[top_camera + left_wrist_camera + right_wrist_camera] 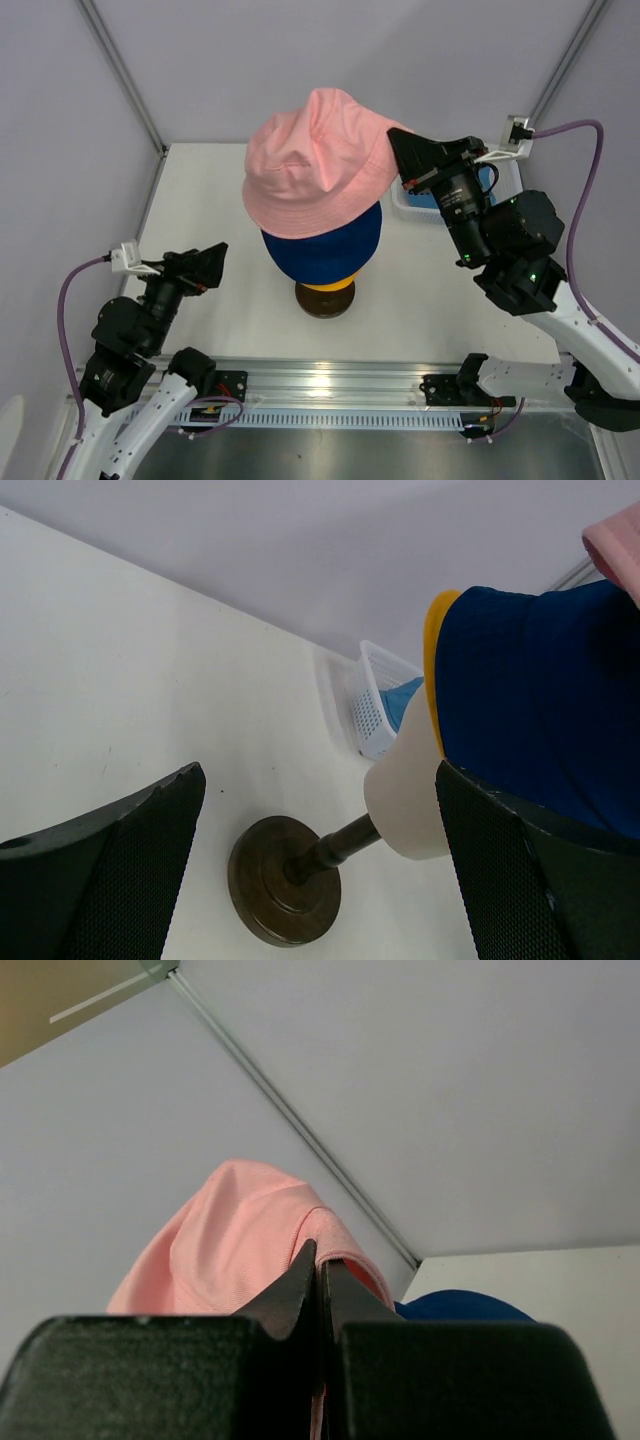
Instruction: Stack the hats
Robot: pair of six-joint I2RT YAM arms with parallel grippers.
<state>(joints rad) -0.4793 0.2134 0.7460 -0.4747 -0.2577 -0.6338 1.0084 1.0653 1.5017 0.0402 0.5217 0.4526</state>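
R tool is clenched on the brim of the pink hat. In R wrist view its fingers meet with pink cloth pinched between them, and the finger bodies block most of the brim. Pink hat sits tilted on top of the navy blue hat and covers its crown; cannot tell if it is fully seated. Yellow hat lies under the navy one, and only a thin strip of brim shows. Mannequin head is hidden in top view. L wrist view shows only its lower cream part, on a dark stem above the round base, which stands on the desk. Sky blue hat lies in the white basket at the far R of the desk, well apart from the stack. In top view the R arm covers most of both. L tool is released, jaws wide, holding nothing, to the L of the base and not touching it. In L wrist view the pink hat is cut off at the frame corner.
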